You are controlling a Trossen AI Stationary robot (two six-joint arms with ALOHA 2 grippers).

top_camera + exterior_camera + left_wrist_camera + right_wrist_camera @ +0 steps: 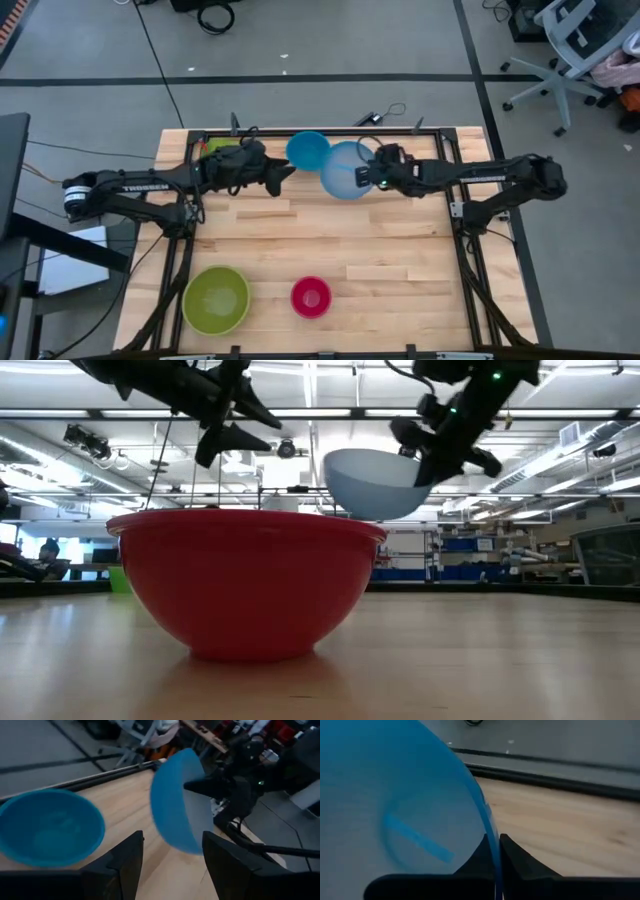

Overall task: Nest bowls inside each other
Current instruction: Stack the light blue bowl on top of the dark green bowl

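Note:
My right gripper [372, 178] is shut on the light translucent blue bowl [347, 170], held up over the table's far middle. The bright blue bowl [308, 150] stands on its base just left of it. My left gripper [290, 172] hovers open beside both bowls, touching neither. In the left wrist view its fingers frame the light blue bowl [180, 805] and the bright blue bowl [50, 827]. The large lime-green bowl [215, 298] and the pink-red bowl [311, 297] stand near the front edge. A patch of lime green [212, 148] shows under the left arm. My right gripper pinches the light blue bowl's rim [493, 851] on the side toward the table's right, one finger inside the bowl and one outside. The fingers come from the right, slanting down. The bowl [375, 485] hangs lifted clear of the table and tilted.
Bare wood lies between the far bowls and the two front ones. A black frame rail [330, 132] runs along the table's far edge, with cables behind it. In the low view the pink-red bowl [245, 580] fills the foreground.

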